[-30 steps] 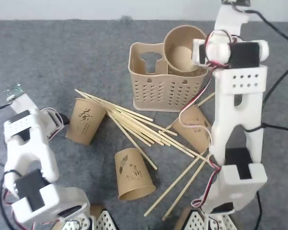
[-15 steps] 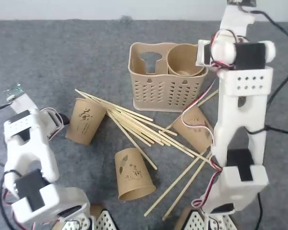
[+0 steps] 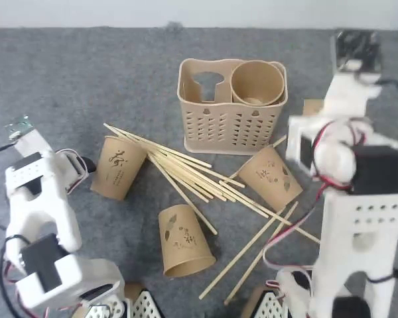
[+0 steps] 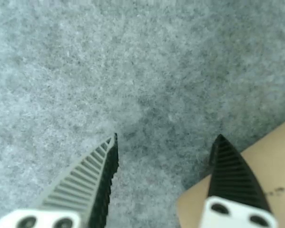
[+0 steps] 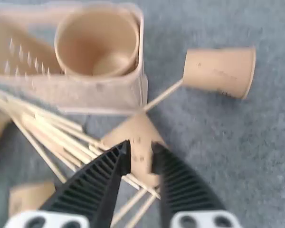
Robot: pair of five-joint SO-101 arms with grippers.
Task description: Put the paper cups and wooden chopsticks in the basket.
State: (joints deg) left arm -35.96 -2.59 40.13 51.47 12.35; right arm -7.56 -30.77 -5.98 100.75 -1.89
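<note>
A tipped paper cup point(image 5: 137, 129) lies just beyond the right fingers point(image 5: 102, 178).

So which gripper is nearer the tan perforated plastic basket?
Right. The right gripper hangs just before the tan plastic basket, over a tipped brown paper cup; the left gripper sits farther off, beside another tipped cup.

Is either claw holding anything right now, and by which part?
Nothing is held. The left gripper is open above the grey mat, and the right gripper is barely parted with nothing in it.
</note>
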